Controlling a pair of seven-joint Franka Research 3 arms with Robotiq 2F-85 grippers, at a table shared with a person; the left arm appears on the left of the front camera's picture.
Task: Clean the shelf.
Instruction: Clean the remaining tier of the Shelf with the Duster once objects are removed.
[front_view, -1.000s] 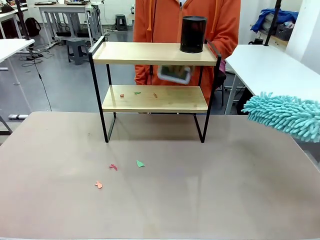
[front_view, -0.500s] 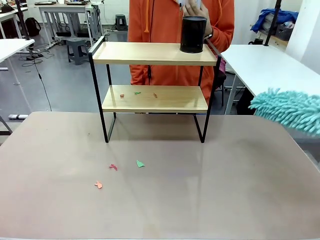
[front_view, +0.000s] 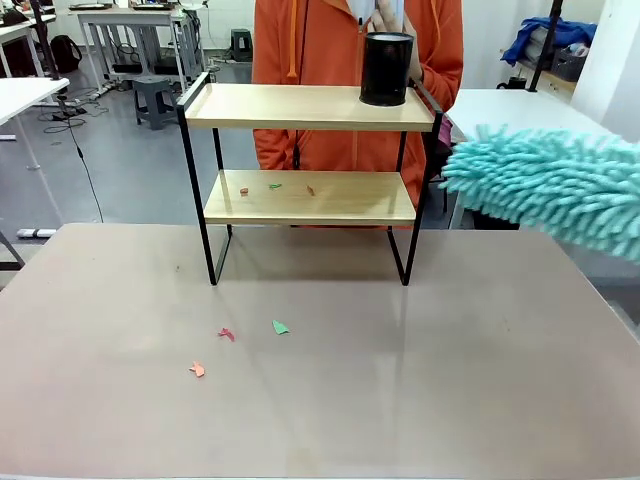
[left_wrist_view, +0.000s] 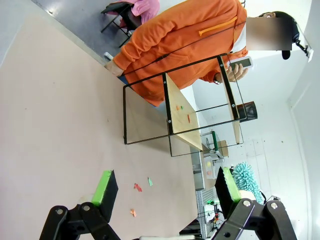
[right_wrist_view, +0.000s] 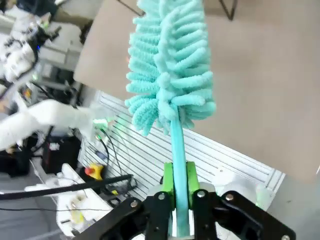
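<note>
The shelf (front_view: 300, 105) stands at the table's far middle, two wooden boards in a black frame; it also appears sideways in the left wrist view (left_wrist_view: 176, 107). Small paper scraps (front_view: 274, 186) lie on its lower board. A black cup (front_view: 386, 68) stands on the top board. A teal fluffy duster (front_view: 545, 185) reaches in from the right, to the right of the shelf and apart from it. My right gripper (right_wrist_view: 180, 187) is shut on the duster's handle (right_wrist_view: 177, 150). My left gripper (left_wrist_view: 165, 187) is open over the table with nothing between its fingers.
A person in an orange hoodie (front_view: 330, 40) stands behind the shelf, holding a phone (left_wrist_view: 240, 63) above the cup. Red and green scraps (front_view: 226, 334) lie on the table (front_view: 400, 400) in front of the shelf. A white table (front_view: 520, 125) stands at the far right.
The duster has swung up and left toward the shelf's right side. The person has lifted the phone from behind the shelf to above the cup.
</note>
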